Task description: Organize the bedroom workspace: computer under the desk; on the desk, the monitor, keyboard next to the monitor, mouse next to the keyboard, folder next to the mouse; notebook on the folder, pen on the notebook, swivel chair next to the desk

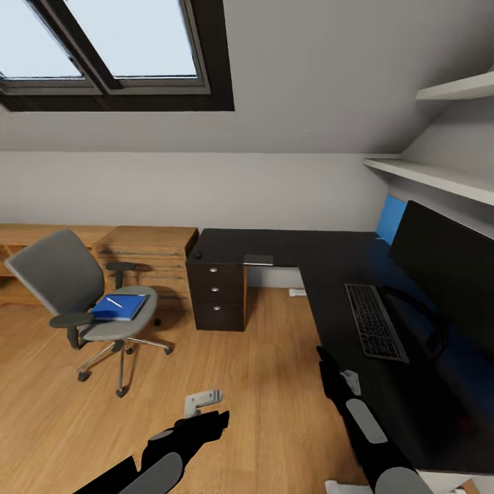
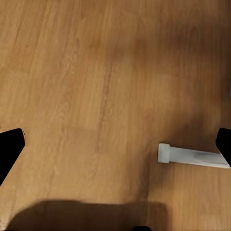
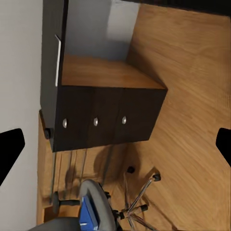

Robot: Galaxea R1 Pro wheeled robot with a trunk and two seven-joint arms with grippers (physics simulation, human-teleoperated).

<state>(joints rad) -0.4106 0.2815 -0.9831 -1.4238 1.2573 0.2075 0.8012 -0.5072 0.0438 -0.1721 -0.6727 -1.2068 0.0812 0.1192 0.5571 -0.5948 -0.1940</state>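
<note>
Looking down from your head camera, you face an attic bedroom with grey sloped walls, a skylight (image 1: 113, 48) at upper left and a bare oak floor (image 1: 261, 370) across the middle. White shelves (image 1: 439, 175) run along the wall at upper right.

The desk (image 1: 322, 254) has a matte black L-shaped top that runs along the back wall and turns down your right side, with a blue back panel behind it. A dark three-drawer block (image 1: 218, 293) stands under its left end. On the right-hand stretch the monitor (image 1: 442, 267) stands near the wall, and the keyboard (image 1: 374, 321) lies flat just in front of it. The mouse (image 1: 197, 254) sits far off at the desk's left end, and the notebook (image 1: 259, 259) lies at the front edge a little to its right.

The swivel chair (image 1: 75, 295) stands on the floor well left of the desk, in front of a low oak drawer unit (image 1: 147, 264). The folder (image 1: 119, 307) lies flat on its seat with the pen (image 1: 114, 302) resting on top.

Your left gripper (image 1: 206, 422) hangs low over the floor, fingers spread wide and holding nothing; a small white object (image 2: 192, 156) lies on the boards just beyond it. Your right gripper (image 3: 115, 144) is likewise spread wide and empty, its camera looking toward the drawer block and the chair.
</note>
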